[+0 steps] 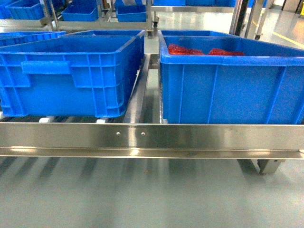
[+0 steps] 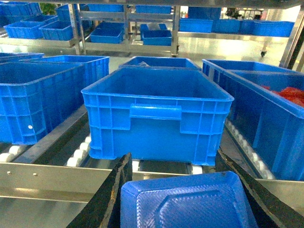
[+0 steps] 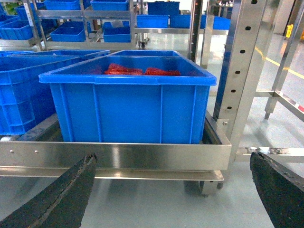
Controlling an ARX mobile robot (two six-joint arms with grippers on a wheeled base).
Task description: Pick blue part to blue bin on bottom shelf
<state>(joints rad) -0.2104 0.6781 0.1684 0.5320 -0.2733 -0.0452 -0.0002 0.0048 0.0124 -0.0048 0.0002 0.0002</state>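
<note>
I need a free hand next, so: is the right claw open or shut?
Open. In the right wrist view the claw has its two black fingers spread wide apart, nothing between them.

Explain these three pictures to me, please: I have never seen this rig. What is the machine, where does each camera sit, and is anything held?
This is a wheeled robot with two arms. The head camera looks forward at the stainless-steel bottom shelf, where a blue plastic bin on the left and another blue plastic bin on the right, holding red items, sit on white rollers. The other two cameras ride on the wrists. The left gripper has a blue boxy object between its black fingers; the fingers appear closed on it. The right gripper is open with nothing between its fingers, facing the bin with the red items.
</note>
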